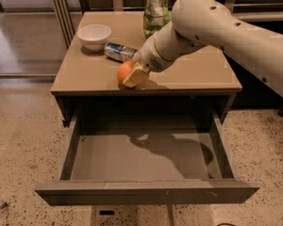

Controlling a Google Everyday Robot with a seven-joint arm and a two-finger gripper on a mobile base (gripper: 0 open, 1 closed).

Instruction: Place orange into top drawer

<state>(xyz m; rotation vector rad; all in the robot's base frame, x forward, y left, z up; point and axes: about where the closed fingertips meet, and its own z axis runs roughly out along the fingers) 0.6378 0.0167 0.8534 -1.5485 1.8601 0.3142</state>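
Observation:
The orange (pixel 123 71) is at the front edge of the tan cabinet top (pixel 85 74), just left of its middle. My gripper (pixel 131 75) reaches down from the big white arm (pixel 217 27) and its pale fingers are closed around the orange. The orange rests on or just above the top; I cannot tell which. The top drawer (pixel 146 192) is pulled fully open below, its grey inside bare, with the arm's shadow on its floor.
On the cabinet top behind the gripper lie a can (pixel 120 52) on its side, a white bowl (pixel 94 35) at the back left, and a green bag (pixel 155 8) at the back. Speckled floor surrounds the cabinet.

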